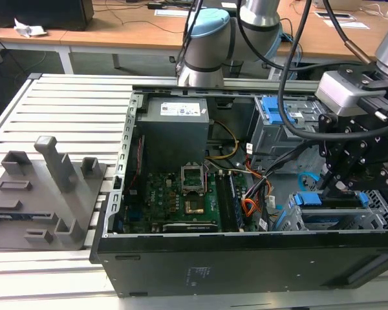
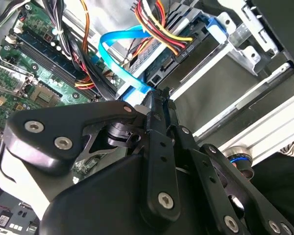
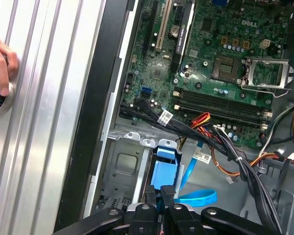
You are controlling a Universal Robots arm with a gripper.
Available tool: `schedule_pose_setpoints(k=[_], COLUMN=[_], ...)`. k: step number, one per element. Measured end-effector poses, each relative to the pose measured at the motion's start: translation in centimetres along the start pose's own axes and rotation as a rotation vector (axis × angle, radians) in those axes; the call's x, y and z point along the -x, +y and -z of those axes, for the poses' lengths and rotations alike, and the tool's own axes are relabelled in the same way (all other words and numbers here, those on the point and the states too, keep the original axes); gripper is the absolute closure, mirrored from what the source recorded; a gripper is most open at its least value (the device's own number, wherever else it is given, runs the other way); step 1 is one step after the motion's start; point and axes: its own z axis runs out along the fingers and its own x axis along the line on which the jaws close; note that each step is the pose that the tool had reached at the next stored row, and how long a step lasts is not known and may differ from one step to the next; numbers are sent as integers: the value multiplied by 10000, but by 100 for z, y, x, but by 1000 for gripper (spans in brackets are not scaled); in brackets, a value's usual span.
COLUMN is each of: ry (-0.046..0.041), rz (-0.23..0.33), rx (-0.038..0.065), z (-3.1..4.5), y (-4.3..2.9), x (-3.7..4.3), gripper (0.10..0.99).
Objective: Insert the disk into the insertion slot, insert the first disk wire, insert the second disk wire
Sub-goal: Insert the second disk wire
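A: What is taking up the most room?

B: An open black computer case (image 1: 181,258) is lying on its side on a ribbed aluminium table (image 1: 71,110). Inside it, a green circuit board (image 1: 174,200) is sitting flat, studded with slots and a square metal socket frame, with a grey boxy power unit (image 1: 174,126) beside it.

A: And the arm?

B: The arm's grey and light-blue joints are rising behind the case, and its black gripper (image 1: 333,181) is reaching down at the exterior view's right end of the case, over the silver sheet-metal drive cage (image 1: 297,216).

A: Where is the disk sitting?

B: The disk (image 1: 330,218), edged in bright blue plastic, is lying in that cage, just below the gripper.

A: Are the fingers clamping anything?

B: In both wrist views the thin black fingertips (image 2: 159,98) are pressing close together, right at the flat light-blue cable (image 2: 122,68); whether they are pinching its end, I cannot tell.

A: The other wires?

B: A bundle of red, orange and black wires (image 2: 157,24) is curving past the cage. In the first wrist view the light-blue cable (image 3: 198,196) is looping on the case floor, and a hand (image 3: 0,63) is resting on the ribbed table.
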Motion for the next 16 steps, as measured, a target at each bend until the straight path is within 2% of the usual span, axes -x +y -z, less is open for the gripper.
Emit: schedule_pose_setpoints(k=[3,5,6,11,16], ry=[-8,-56,-190,-490,-522], rz=[-1,-63,-117,-317,-671], rx=[7,14,-8,-52,-45], z=[0,-5,-7,-11,-20], y=[-25,-46,-49,-59,-65], x=[-9,-18,-20,-28,-30], gripper=[925,925,925,925,925])
